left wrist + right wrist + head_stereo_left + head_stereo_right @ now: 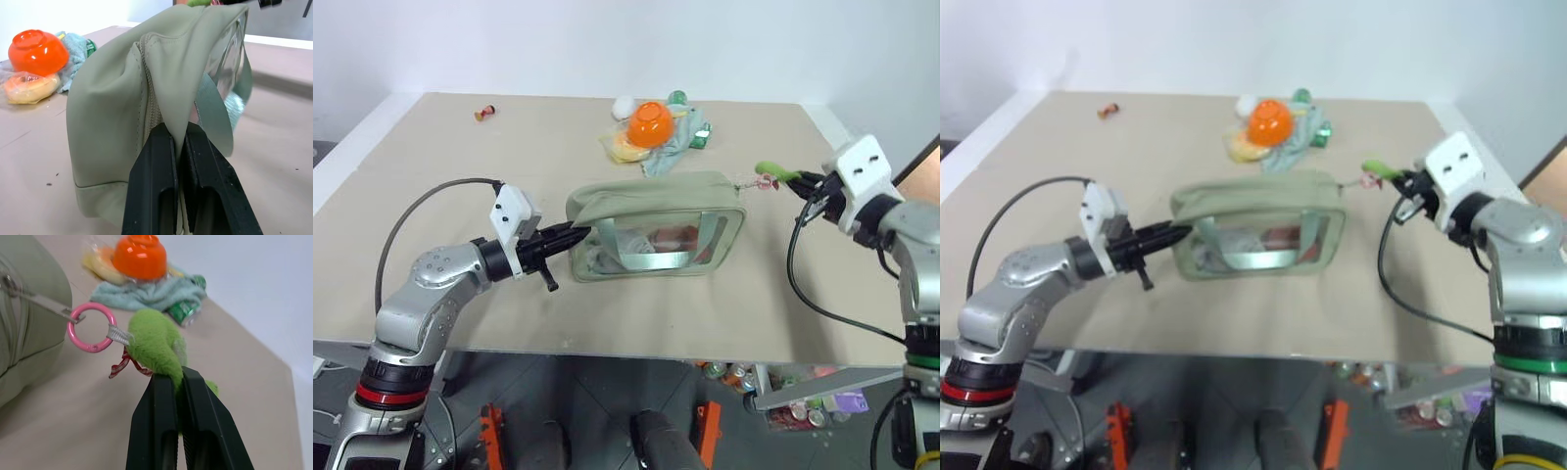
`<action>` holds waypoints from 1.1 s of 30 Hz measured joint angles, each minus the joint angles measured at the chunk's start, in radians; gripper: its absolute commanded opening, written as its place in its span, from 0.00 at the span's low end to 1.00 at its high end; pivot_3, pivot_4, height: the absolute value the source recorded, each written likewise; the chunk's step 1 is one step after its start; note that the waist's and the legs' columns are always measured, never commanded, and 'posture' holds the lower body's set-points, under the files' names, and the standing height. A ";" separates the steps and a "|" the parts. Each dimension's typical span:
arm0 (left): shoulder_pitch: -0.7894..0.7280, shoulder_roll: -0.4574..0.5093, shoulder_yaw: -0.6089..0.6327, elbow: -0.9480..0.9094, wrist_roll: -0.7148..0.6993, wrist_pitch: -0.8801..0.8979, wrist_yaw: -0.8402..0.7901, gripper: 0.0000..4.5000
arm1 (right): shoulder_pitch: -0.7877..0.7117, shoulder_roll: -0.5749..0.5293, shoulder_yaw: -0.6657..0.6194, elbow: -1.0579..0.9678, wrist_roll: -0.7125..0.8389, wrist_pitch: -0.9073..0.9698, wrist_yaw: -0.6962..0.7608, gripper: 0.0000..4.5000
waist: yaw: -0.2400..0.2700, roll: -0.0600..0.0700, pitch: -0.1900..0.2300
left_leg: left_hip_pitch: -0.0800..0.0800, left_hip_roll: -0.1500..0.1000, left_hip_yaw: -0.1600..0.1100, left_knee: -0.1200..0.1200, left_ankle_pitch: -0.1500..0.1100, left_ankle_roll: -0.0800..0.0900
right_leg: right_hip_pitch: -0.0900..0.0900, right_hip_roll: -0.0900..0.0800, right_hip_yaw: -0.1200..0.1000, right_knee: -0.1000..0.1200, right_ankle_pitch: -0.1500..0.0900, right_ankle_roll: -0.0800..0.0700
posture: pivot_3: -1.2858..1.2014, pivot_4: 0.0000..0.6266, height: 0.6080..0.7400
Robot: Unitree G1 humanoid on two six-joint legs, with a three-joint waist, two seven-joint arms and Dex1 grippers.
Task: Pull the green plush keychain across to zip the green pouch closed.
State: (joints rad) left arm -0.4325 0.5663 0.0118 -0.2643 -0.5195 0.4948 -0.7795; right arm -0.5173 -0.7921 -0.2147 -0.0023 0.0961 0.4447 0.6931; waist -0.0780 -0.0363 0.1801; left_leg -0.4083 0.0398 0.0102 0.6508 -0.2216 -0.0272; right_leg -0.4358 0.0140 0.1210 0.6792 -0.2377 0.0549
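Green pouch [658,227] standing mid-worktop [460,284], left claw [576,233] pinched tight on its left end fabric, right claw [800,180] clamped on green plush keychain [775,171] just off pouch's right end, pink ring [91,327] linking zipper pull, orange bowl [649,122] beyond pouch.

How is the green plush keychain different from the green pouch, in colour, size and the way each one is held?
Colour: the green plush keychain is bright lime, while the green pouch is dull sage green with a clear window.
Size: the keychain is small and curved; the pouch is a large rectangular bag.
Hold: the right gripper pinches the keychain above the table; the left gripper pinches the pouch's end, and the pouch rests on the table.
Both are soft, green and gripped.
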 measured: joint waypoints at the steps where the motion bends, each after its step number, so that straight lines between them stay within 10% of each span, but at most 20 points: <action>1: -0.003 0.000 -0.002 0.006 0.003 -0.004 -0.006 0.00 | 0.015 0.011 0.000 -0.017 0.002 0.023 -0.021 0.01 | 0.000 0.000 0.000 | 0.000 0.000 0.000 0.000 0.000 0.000 | 0.001 0.000 0.000 0.000 0.000 0.000 | 0.52 0.24 0.98; 11: -0.015 0.002 -0.002 0.021 0.011 -0.011 -0.015 0.00 | 0.085 0.233 0.013 -0.120 0.049 0.188 -0.217 0.01 | 0.000 0.000 0.000 | 0.000 0.000 0.000 0.000 0.000 0.000 | 0.001 0.001 0.000 0.000 0.001 0.001 | 0.52 0.24 0.98; 31: -0.015 -0.001 -0.006 0.021 0.013 -0.014 -0.013 0.00 | 0.189 0.267 0.087 -0.023 -0.024 0.093 -0.322 0.01 | -0.002 0.000 0.000 | 0.001 0.001 0.001 0.000 0.000 0.000 | 0.001 0.001 0.001 0.000 0.001 0.001 | 0.52 0.24 0.98; 33: -0.015 -0.001 -0.006 0.021 0.013 -0.013 -0.012 0.00 | 0.188 0.305 0.080 -0.026 0.002 0.107 -0.324 0.15 | -0.002 0.000 0.000 | 0.001 0.001 0.000 0.001 0.000 0.000 | 0.001 0.001 0.001 0.000 0.001 0.000 | 0.52 0.24 0.98</action>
State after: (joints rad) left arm -0.4474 0.5652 0.0059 -0.2435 -0.5062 0.4818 -0.7916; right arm -0.3289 -0.4871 -0.1344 -0.0285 0.0984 0.5517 0.3688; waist -0.0802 -0.0365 0.1799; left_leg -0.4073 0.0409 0.0104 0.6513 -0.2214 -0.0270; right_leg -0.4346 0.0154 0.1218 0.6790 -0.2369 0.0551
